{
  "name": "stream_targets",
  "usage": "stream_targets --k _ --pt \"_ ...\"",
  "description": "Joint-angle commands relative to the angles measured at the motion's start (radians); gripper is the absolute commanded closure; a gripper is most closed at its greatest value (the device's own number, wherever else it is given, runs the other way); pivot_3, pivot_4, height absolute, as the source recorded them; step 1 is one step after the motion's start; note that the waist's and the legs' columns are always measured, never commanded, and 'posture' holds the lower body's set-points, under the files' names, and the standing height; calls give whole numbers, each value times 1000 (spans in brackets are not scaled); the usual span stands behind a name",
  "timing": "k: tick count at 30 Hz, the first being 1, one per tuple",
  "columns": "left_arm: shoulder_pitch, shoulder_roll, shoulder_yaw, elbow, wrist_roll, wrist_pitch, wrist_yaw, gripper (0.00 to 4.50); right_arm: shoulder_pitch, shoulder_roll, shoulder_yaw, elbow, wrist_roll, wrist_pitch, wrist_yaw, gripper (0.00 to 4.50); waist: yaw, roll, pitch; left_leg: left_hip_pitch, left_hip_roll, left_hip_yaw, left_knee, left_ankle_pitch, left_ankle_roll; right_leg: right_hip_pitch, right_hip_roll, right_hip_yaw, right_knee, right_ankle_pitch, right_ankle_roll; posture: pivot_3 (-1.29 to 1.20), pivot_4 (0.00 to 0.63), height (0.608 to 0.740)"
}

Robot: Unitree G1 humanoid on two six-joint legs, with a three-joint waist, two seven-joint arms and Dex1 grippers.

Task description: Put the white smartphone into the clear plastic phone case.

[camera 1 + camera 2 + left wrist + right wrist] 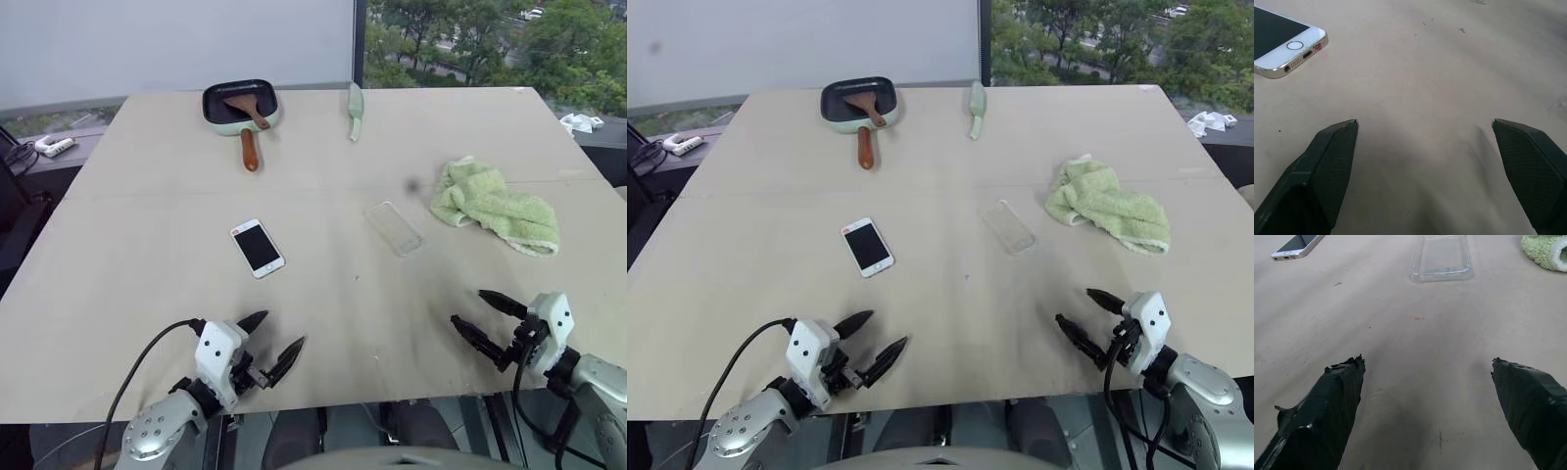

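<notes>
Phone lies flat on the table, screen up, a little left of centre. Case lies flat too, open side up as far as one can tell, at 3 o'clock of the phone and well apart from it. Green cloth sits near the case at its 2 o'clock, not touching. Pan with a wooden spatula rests far off at 12 o'clock, out of the way.

Left pincer hangs released at the near table edge, at 6 o'clock of the phone, nothing between its fingers. Right pincer is likewise released and empty, at 5 o'clock of the case.

Judgement: nothing is started yet; the step in hand is the reach for the phone. The left pincer is the nearer one.

- A thin flat phone gives little to grip from above; best to take it across its long edges, fingers low to the table.
- Approach square to the phone's axis, or it may skid or spin.
- The right pincer would do well to pin the case by a corner, as the light shell will likely slide.
- Seat one end of the phone first, then press the other down.
- Keep clear of the cloth.
</notes>
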Motion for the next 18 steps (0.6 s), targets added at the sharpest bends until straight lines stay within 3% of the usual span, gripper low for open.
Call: stream_targets --k 1,18 --pt "-4 -2 7 4 6 -20 4 0 -4 3 -11 -15 3 -20 2 31 0 0 0 0 0 0 0 0 0 0 0 0 0 0 0 0 150 740" --pt "-18 -5 8 20 7 -45 -4 0 -29 23 3 -14 -16 -27 -9 31 0 0 0 0 0 0 0 0 0 0 0 0 0 0 0 0 150 740"
